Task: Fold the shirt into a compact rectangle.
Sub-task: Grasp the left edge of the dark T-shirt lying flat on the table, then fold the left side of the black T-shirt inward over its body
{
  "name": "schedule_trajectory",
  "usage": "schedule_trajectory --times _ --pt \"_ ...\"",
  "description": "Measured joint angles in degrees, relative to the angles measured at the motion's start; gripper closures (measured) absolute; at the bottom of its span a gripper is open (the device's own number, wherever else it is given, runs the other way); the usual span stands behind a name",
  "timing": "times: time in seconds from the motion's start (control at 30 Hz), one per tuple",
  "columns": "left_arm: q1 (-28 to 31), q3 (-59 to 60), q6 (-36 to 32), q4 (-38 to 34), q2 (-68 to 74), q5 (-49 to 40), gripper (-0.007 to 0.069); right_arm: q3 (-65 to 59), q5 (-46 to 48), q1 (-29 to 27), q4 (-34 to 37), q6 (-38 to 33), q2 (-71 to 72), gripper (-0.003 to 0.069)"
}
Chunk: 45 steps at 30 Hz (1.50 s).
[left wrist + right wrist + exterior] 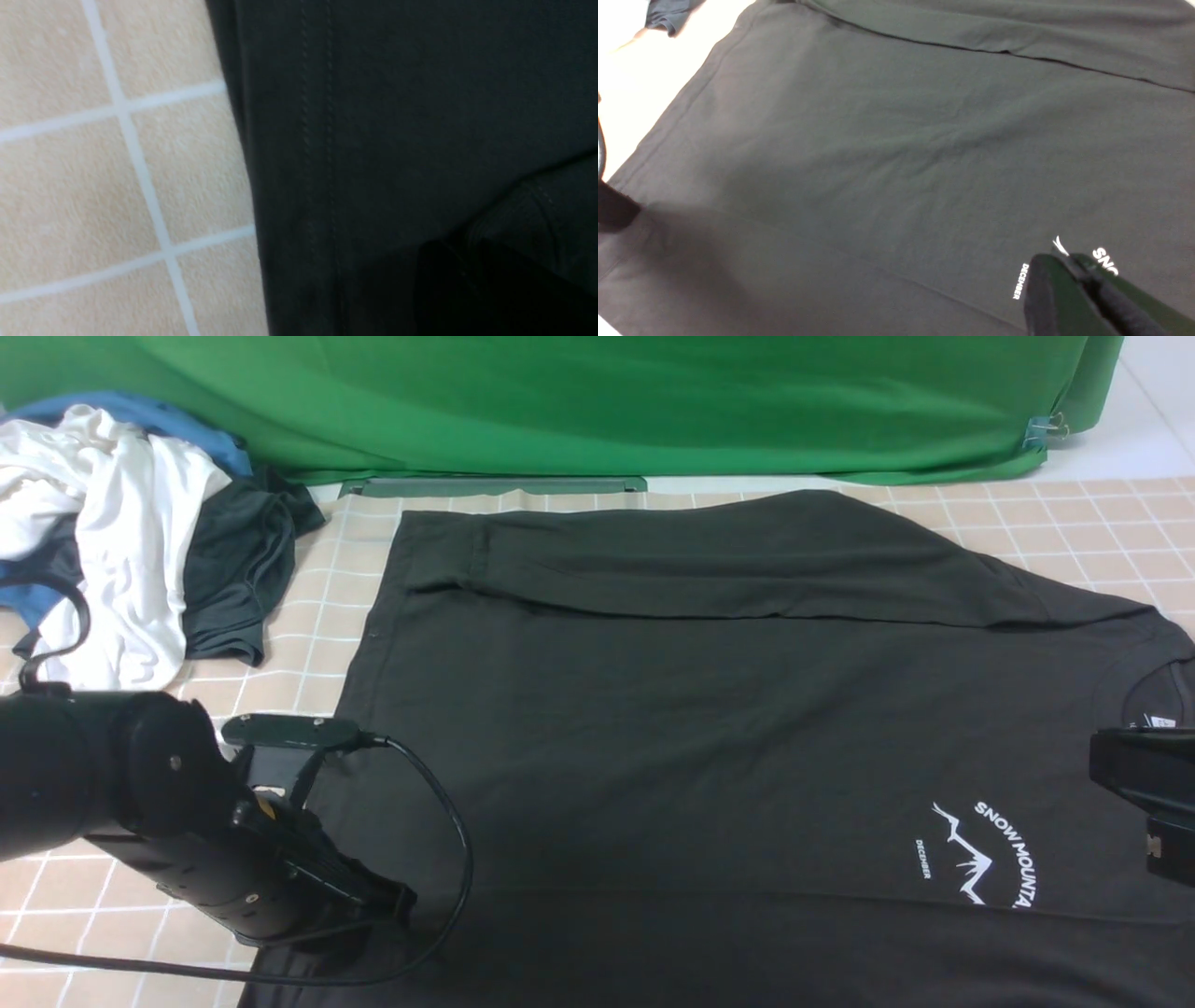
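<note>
Tabletop (1074, 523): covered by a beige checked cloth, with a green backdrop (607, 401) hanging at 12 o'clock.
Shirt (709, 728): black, spread flat over most of the tabletop, hem toward 9 o'clock and collar toward 3 o'clock.
Far flap (709, 565): the long side at 12 o'clock is already turned in over the body, and its edge lies fairly straight.
Clothes pile: off the shirt at 10 o'clock, a white garment (121, 523) with a blue one (140, 415) and a smaller dark one (238, 574).
Left tool (387, 901): low at 7 o'clock, at the near corner of the hem (317, 163). I cannot tell whether its fingers are apart or pinched on cloth.
Right tool (1064, 268): at 3 o'clock near the collar, above the chest print. Its fingers appear together, with no cloth seen between them.
Logo (980, 854): white mountain print at 4 o'clock, lying flat.
Neck label (1158, 721): white, inside the collar at 3 o'clock.
Step in hand: judging by the layout, the second lengthwise fold, with the near side at 6 o'clock not yet brought in.
Next move calls for: the left tool alone gripping the near edge at the hem end. It should then lift and carry the edge toward 12 o'clock, laying it parallel to the far flap without dragging the body.
</note>
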<state>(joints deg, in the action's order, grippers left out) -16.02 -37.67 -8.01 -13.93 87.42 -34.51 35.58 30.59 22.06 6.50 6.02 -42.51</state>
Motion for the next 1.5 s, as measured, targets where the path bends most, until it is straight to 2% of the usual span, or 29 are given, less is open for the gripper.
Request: schedule_trajectory --times 0.03,0.33,0.53,0.83,0.87,0.97,1.1,1.37,1.5 --pt "0.0 -0.3 0.0 0.0 -0.5 -0.9 0.0589 0.0 0.0 0.0 0.0 0.0 0.0 0.0621" --pt "-0.1 -5.5 0.0 0.7 -7.8 -5.7 0.059 0.0 -0.1 0.0 0.0 0.0 0.0 0.0619" --pt "0.0 -14.5 3.8 5.8 -8.1 -6.1 0.059 0.0 -1.1 0.0 0.0 0.0 0.0 0.0617" --pt "0.6 -28.0 6.3 12.1 0.8 -6.2 0.059 0.0 -2.4 0.0 0.0 0.0 0.0 0.0615" --pt "0.6 -30.5 8.8 15.1 3.7 -6.2 0.059 0.0 -2.4 0.0 0.0 0.0 0.0 0.0614" --pt "1.1 -33.0 11.5 17.8 7.1 -6.2 0.059 0.0 -2.4 0.0 0.0 0.0 0.0 0.0614" --pt "1.7 -36.9 12.6 19.6 12.1 -6.2 0.059 0.0 -2.4 0.0 0.0 0.0 0.0 0.0609" --pt "1.7 -38.6 12.8 20.4 17.8 -5.5 0.0589 0.0 -2.4 0.0 0.0 0.0 0.0 0.0608" --pt "1.7 -38.7 12.8 22.3 18.8 -4.4 0.0565 0.0 -2.4 0.0 0.0 0.1 0.0 0.0604"
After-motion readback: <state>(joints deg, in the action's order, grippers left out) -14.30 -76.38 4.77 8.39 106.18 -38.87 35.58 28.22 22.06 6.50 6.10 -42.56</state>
